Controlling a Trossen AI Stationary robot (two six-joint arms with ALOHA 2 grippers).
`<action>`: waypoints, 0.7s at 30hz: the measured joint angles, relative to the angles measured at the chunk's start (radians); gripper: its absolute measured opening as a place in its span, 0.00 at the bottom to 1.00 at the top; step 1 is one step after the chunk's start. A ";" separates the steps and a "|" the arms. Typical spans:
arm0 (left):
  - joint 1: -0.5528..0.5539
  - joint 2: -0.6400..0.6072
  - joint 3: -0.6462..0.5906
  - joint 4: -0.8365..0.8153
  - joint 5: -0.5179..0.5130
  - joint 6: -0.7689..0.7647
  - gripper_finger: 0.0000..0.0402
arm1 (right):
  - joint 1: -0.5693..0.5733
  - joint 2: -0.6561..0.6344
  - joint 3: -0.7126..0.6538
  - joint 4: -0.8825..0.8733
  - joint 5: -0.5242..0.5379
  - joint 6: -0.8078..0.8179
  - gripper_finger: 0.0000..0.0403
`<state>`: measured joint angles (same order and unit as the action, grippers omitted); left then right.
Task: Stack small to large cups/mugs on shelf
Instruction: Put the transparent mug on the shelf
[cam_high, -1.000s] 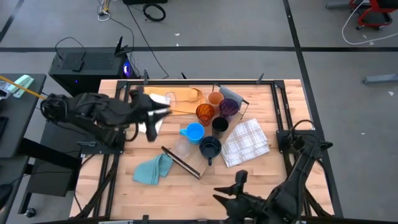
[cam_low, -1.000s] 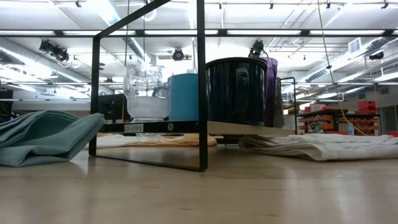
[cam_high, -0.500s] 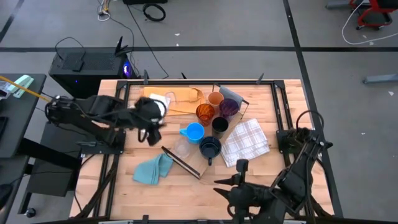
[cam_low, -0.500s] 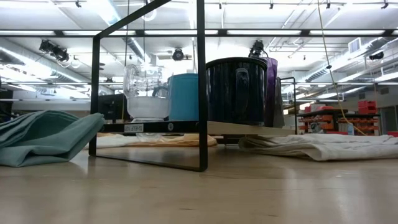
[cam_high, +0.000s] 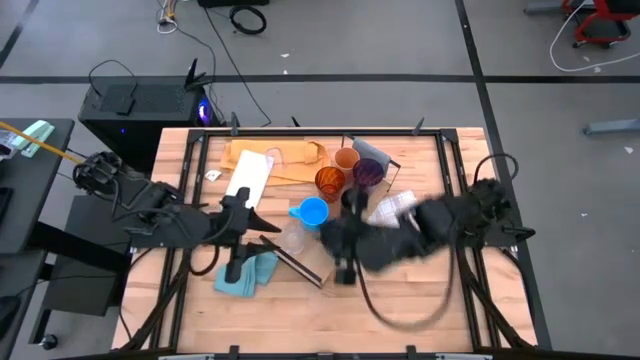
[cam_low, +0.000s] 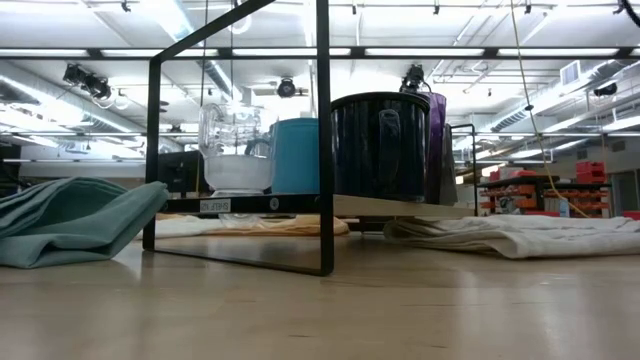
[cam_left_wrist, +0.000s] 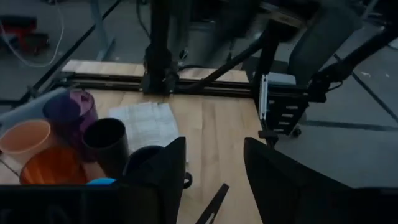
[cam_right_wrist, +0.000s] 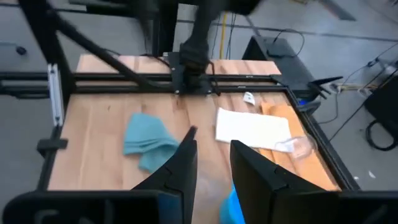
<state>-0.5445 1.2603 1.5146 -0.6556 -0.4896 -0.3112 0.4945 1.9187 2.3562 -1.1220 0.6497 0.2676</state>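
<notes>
The cups stand in a slanting row on the shelf (cam_high: 292, 262): tan cup (cam_high: 346, 158), amber cup (cam_high: 330, 181), purple tumbler (cam_high: 368, 172), black cup (cam_high: 352, 200), light blue mug (cam_high: 312, 212), clear cup (cam_high: 292, 237). The low view shows the clear cup (cam_low: 235, 150), blue mug (cam_low: 295, 155), dark mug (cam_low: 380, 145) and purple tumbler (cam_low: 437, 145) on the board (cam_low: 390, 206). My left gripper (cam_high: 262, 224) (cam_left_wrist: 214, 146) hangs open and empty left of the clear cup. My right gripper (cam_high: 335, 240) (cam_right_wrist: 212, 149), blurred, hangs over the dark mug, slightly open, holding nothing.
A white flat piece (cam_high: 248, 178) lies beside the tan paper sheet (cam_high: 290, 160), where another clear cup (cam_right_wrist: 298, 146) lies. The teal cloth (cam_high: 245, 272) lies near the shelf's near end. The white checked cloth (cam_high: 395, 208) lies partly under my right arm.
My left gripper has drawn back from the far side toward the near edge and down, leaving the white flat piece on the table by the tan paper. My right arm has swung fast from the near edge up over the table's middle, above the dark mug.
</notes>
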 joint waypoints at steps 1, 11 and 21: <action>0.000 -0.001 0.000 -0.002 0.000 0.011 0.42 | -0.028 -0.009 0.000 0.014 -0.026 -0.022 0.25; 0.104 -0.019 -0.001 -0.212 -0.080 -0.029 0.41 | -0.162 -0.126 0.000 0.217 -0.023 -0.204 0.25; 0.681 0.023 -0.001 -0.296 0.128 0.127 0.45 | -0.165 -0.205 0.000 0.248 -0.012 -0.310 0.25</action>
<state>0.1362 1.2831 1.5136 -0.9511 -0.3621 -0.1844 0.3294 1.7140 2.3562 -0.8739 0.6376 -0.0419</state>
